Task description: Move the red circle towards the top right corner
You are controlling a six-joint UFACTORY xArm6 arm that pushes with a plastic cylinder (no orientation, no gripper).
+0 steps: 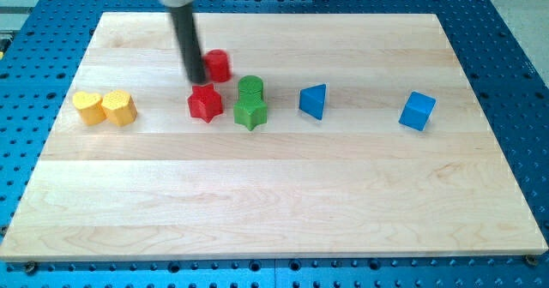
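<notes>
The red circle (219,65) is a short, glossy red cylinder standing on the wooden board (283,202), up in the left-centre area. My tip (196,81) touches its left edge, so the circle lies at about 2 o'clock from it. The rod ends bare, holding nothing. A red star (205,104) lies near my tip at 5 o'clock.

My tip (196,80) touches the left side of the red circle (219,65), above the red star (205,103). The green circle (250,87) sits against the green star (250,112). The blue triangle (314,100) and blue cube (418,111) lie to the right. Two yellow blocks (105,107) touch at the board's (274,211) left.
</notes>
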